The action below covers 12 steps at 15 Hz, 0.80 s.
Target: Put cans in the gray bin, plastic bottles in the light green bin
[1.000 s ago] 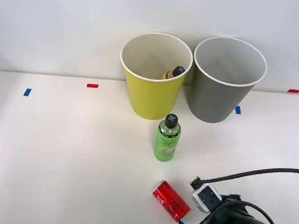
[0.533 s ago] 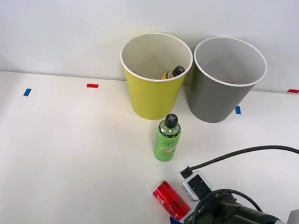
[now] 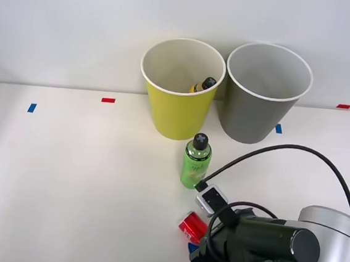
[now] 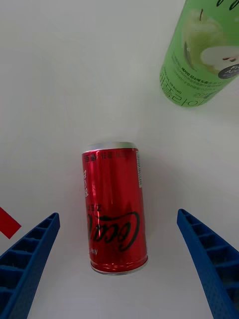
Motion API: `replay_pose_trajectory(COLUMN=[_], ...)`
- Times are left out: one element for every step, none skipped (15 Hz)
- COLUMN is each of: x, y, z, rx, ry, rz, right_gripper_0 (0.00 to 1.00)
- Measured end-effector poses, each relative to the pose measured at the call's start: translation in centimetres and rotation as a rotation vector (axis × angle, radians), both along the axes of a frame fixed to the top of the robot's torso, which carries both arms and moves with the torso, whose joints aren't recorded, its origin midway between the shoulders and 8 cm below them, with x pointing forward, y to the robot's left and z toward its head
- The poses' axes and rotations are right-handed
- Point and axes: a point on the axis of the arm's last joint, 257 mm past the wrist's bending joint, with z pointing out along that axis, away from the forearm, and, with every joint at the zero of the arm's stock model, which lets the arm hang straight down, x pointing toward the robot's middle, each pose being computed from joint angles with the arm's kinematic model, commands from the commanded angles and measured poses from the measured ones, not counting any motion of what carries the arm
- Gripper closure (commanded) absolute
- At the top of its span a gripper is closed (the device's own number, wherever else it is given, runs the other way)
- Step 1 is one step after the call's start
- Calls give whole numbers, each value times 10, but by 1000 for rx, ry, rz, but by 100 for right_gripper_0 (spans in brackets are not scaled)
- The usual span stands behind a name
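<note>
Your right gripper (image 4: 119, 264) hovers above the lying can (image 4: 113, 212) with fingers spread; an off-centre squeeze could roll it away.

Red tape marks (image 3: 108, 100) and blue tape marks (image 3: 31, 107) lie scattered on the white table (image 3: 65, 176).

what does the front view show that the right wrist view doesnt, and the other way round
Front view alone: the light green bin with a yellowish bottle inside, the gray bin, and the green bottle's black cap. Right wrist view alone: the tool's open blue fingers flanking the whole lying red can, its black lettering legible. Both: the can, the green bottle and white table.
</note>
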Motion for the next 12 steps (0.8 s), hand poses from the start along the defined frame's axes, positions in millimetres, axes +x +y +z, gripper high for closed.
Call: replay_pose_trajectory(x=[0,1,3,6,9,12,13,16,18,19,21,23], y=[4,8,13,17,19,20,20,21,21,20,20,20], z=[-2,-4,-7,-9,-12,-15,-16,-15,-15,-15,-17,-19], rx=[5,12,19,22,21,9,-8,-21,-27,-32,-37,-43], ry=[13,23,33,39,45,54,56,53,49,48,46,44], rz=[-2,-6,-12,-17,-24,-31,-38,-42,-44,-47,-47,-48], right_gripper_0=[19,19,19,19,20,19,20,19,20,20,20,20])
